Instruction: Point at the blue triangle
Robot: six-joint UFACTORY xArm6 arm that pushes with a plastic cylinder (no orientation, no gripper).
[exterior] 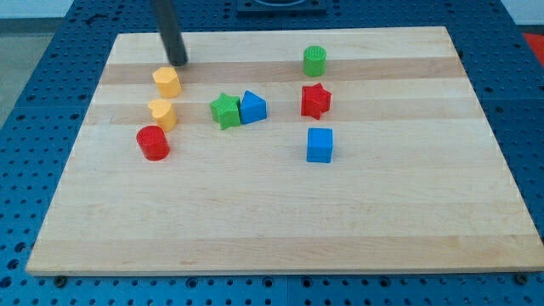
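The blue triangle [253,107] sits near the middle of the wooden board [280,221], touching a green star [225,110] on its left. My tip [178,63] is at the view's upper left, just above a yellow hexagon block [167,82], well to the left of and above the blue triangle. The rod rises from the tip out of the view's top.
A second yellow block [162,113] and a red cylinder [154,143] lie below the yellow hexagon. A green cylinder [314,61], a red star [315,100] and a blue cube [320,145] stand in a column right of the triangle.
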